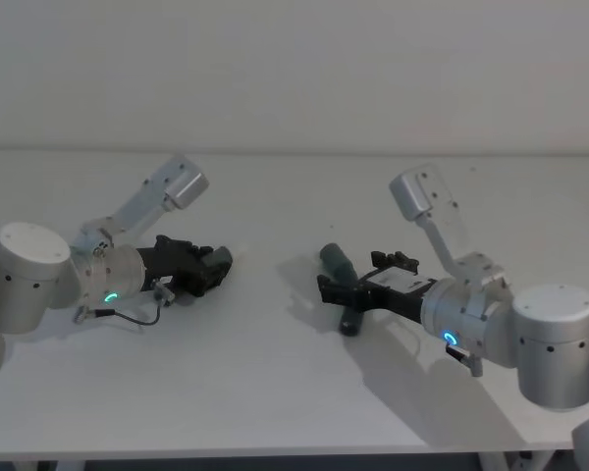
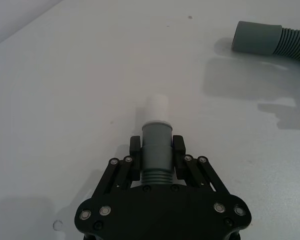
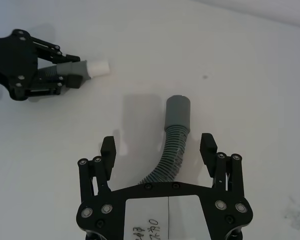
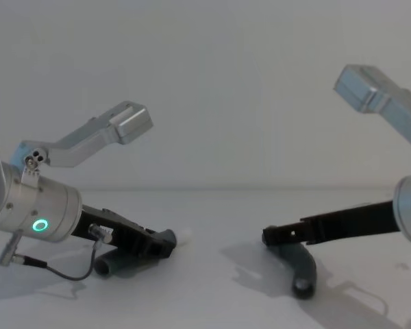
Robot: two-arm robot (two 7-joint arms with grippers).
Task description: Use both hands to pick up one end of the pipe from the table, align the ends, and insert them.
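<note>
Two pipe pieces: left end effector clamps the straight piece; right end effector spreads wide around bent piece

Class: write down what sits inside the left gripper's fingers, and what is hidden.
The left gripper is shut on the straight pipe piece, gripping its smooth grey neck; the white tip sticks out ahead. From the wrist view, the gripper's body covers its ribbed rear.

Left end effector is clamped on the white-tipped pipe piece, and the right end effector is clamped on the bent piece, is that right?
Not quite. The right end effector is open, straddling the bent piece without closing on it: see the right wrist view. The left end effector is clamped on the white-tipped piece.
</note>
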